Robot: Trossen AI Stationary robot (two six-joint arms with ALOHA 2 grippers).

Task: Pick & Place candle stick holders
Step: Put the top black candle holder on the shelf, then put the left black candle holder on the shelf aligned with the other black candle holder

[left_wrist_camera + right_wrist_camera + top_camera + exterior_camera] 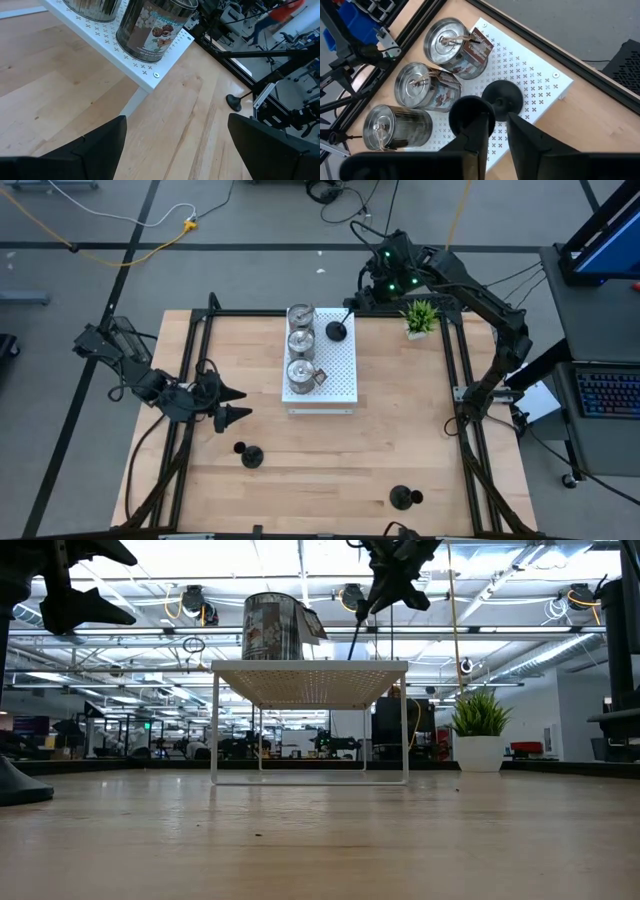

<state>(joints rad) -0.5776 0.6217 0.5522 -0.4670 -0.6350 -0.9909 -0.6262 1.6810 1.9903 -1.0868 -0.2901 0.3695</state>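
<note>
A white perforated board (pixel 335 375) stands on legs mid-table and carries three silver lidded tins (pixel 451 42) (pixel 422 87) (pixel 392 129) in a row. A black candle stick holder (pixel 337 331) stands on the board's far right corner. My right gripper (pixel 497 122) is above it, part open around its top. Two more black holders (pixel 250 456) (pixel 402 498) rest on their round bases on the table near the front. My left gripper (pixel 238 402) hovers open left of the board, holding nothing. My right gripper has the black holder's top end (pixel 471 114) between its two fingertips, which leave only a narrow gap. The fingers slant down from the table's far right. The holder's round base (pixel 504 96) sits on the board, and its stem (pixel 357 632) leans slightly.
A small potted plant (pixel 421 317) stands at the far right, close to the right arm. Black frame rails (pixel 455 380) run along the table's left and right sides. Bare wood lies in front of the board, between the two black holders.
</note>
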